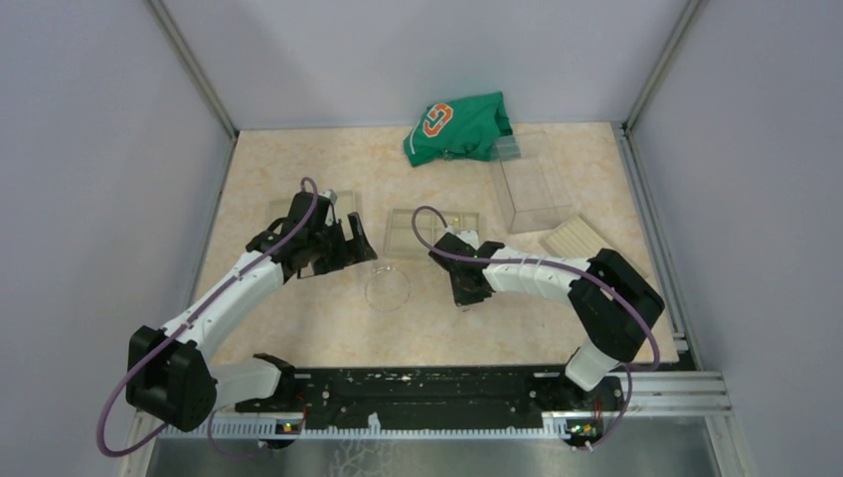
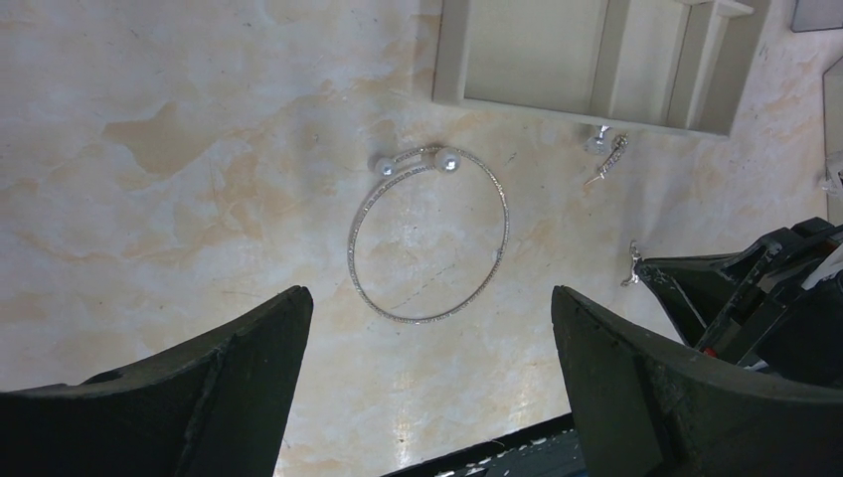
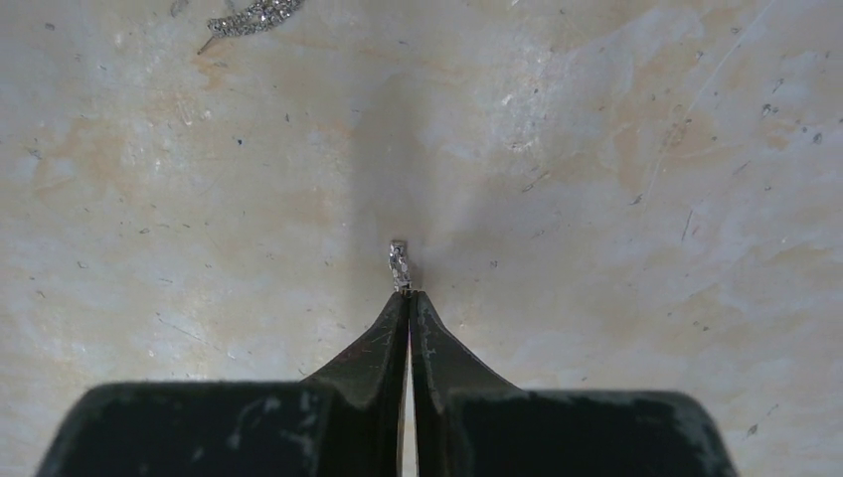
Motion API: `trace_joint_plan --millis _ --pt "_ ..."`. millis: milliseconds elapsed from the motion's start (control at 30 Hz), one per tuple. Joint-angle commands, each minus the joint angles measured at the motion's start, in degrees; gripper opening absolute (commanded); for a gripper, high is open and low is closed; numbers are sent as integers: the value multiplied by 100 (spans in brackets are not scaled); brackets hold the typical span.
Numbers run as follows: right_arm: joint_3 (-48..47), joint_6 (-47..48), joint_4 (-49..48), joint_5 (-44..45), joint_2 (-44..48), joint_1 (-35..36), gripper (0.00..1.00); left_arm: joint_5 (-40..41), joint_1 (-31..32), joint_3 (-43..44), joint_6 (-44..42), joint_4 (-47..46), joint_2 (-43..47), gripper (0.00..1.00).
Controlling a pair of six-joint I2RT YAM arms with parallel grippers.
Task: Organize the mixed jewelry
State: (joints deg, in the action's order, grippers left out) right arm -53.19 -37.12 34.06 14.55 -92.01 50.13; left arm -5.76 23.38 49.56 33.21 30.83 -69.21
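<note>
- Right gripper is clamping fully shut on a tiny silvery earring, which is poking out of the very tip, down by the tabletop.
- I'm thinking lift slow and straight, since that pinch is looking marginal.
- Left gripper is hanging wide open, holding nothing, over the big hoop lying flat near the clear box.

Overhead far, 2 wrists near, all facing down; left shares hoop.

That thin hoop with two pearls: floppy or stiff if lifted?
The hoop keeps a clean round shape lying flat, so probably springy, not floppy. Its wire looks very thin: likely light, tricky to pinch. The pearls may weigh one side down.
</note>
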Motion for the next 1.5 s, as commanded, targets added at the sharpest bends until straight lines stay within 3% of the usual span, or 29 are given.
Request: trace_joint_plan --millis 0,567,800,1267,1467 --pt "-373 -83 184 198 145 52 0 74 9 -69 49 -28 120 96" --pt "-1089 21 496 520 232 35 0 174 9 -44 11 17 142 96" --pt "-1625 390 273 376 -28 -405 0 237 9 -50 0 83 196 96" --pt "-3341 945 -80 409 -1954 -898 0 295 9 -90 69 175 339 96" --pt "-3421 776 -55 524 -2012 -909 30 312 9 -121 106 232 425 96"
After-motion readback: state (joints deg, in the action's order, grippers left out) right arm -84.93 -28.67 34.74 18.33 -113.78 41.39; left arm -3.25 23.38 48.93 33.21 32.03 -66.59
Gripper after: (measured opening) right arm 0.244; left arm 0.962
